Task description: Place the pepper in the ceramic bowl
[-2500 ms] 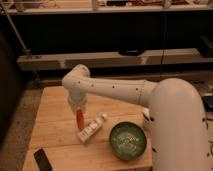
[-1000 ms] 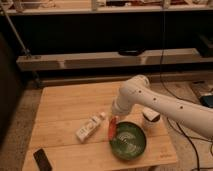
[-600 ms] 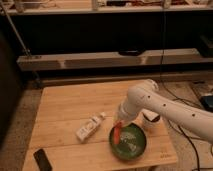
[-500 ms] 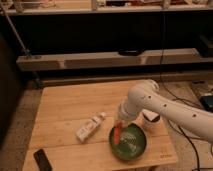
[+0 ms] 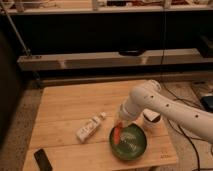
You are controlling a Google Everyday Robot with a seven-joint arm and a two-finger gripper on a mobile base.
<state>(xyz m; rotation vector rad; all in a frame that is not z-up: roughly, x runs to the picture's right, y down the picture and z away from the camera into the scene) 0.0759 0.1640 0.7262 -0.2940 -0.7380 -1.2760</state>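
Observation:
The slim orange-red pepper [image 5: 117, 134] is upright at my gripper [image 5: 119, 127], which is partly open at its upper end. It is over the left inner edge of the round green ceramic bowl [image 5: 134, 148], which sits at the front right of the wooden table [image 5: 65, 107]. Whether the pepper's lower tip touches the bowl is hard to tell. My white arm reaches in from the right and hides part of the bowl's far rim.
A white tube-like bottle [image 5: 89, 128] lies on the table left of the bowl. A small white cup [image 5: 151, 121] stands just behind the bowl, partly behind my arm. A dark flat object [image 5: 43, 160] lies at the front left corner. Shelving runs behind the table.
My gripper has carried the pepper from beside the bottle rightward to the bowl's left inner edge. The bottle, cup and bowl have not moved.

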